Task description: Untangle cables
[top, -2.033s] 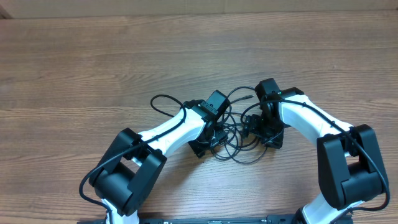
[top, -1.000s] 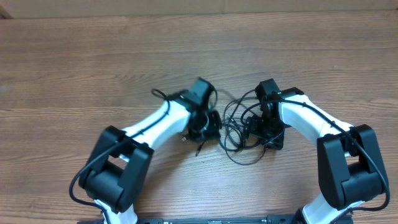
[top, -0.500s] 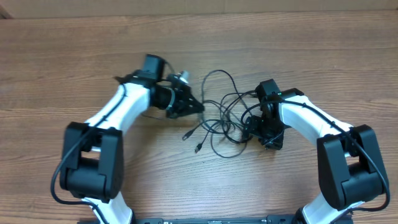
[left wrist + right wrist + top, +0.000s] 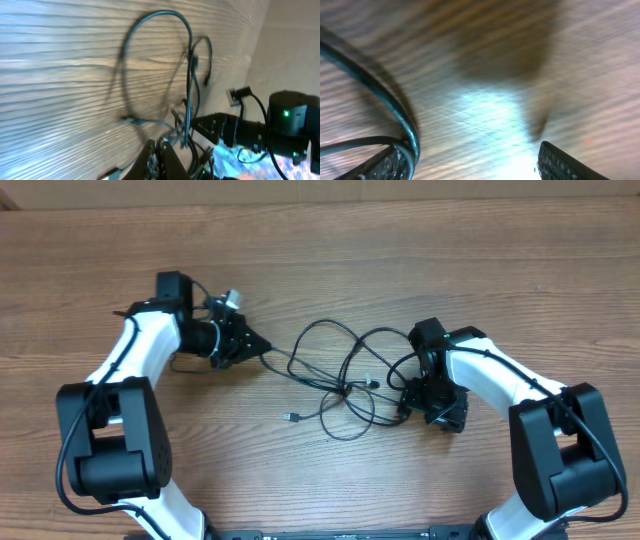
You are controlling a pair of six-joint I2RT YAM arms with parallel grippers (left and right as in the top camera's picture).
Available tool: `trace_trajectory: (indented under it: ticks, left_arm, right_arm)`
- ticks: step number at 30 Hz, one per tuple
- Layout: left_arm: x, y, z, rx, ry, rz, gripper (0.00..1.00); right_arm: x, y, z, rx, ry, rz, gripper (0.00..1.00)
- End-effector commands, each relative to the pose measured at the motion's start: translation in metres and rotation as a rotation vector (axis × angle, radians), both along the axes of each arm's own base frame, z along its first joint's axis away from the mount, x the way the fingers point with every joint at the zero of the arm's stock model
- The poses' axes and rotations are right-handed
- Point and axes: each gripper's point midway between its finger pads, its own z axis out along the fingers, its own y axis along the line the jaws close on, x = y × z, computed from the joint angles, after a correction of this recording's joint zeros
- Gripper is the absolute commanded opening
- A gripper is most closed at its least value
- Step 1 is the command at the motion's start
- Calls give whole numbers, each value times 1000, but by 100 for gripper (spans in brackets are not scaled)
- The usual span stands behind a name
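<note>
Leftward across the wooden table [image 4: 400,260] the left arm [image 4: 140,350] has swung since the earlier frames, drawing one strand out of the heap, while the right arm [image 4: 500,375] has barely shifted. The left gripper [image 4: 258,348] is clenched on that strand, which runs nearly taut to the tangle. The right gripper [image 4: 428,402] stands released at the tangle's right edge, a loop lying just beside one finger. The cables [image 4: 345,380] lie in loose loops between the two grippers. They look light, limp and springy, likely to slide through a weak pinch, so a hold close to a plug tip [image 4: 288,417] seems safest.
</note>
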Motion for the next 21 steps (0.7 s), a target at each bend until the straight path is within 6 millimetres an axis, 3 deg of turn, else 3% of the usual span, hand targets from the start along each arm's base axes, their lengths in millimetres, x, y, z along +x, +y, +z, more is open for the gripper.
trace_trajectory:
  ticks: [1, 8, 12, 16, 19, 21]
  left_arm:
    - [15, 49, -2, 99, -45, 98, 4]
    - [13, 82, -17, 201, 42, 214, 4]
    - [10, 97, -30, 301, 121, 295, 4]
    - [9, 85, -29, 291, 119, 265, 4]
    - [4, 68, -29, 288, 129, 215, 5]
    - [-2, 53, -30, 293, 133, 166, 11]
  right_arm:
    - [3, -53, 10, -235, 14, -41, 78]
    - [27, -56, 28, -221, -36, -87, 78]
    - [33, -47, 32, -174, -46, -95, 80]
    - [32, -14, 30, 28, -21, -75, 80]
    - [29, 1, 31, 118, 1, -57, 80]
    - [26, 7, 32, 157, 13, -61, 93]
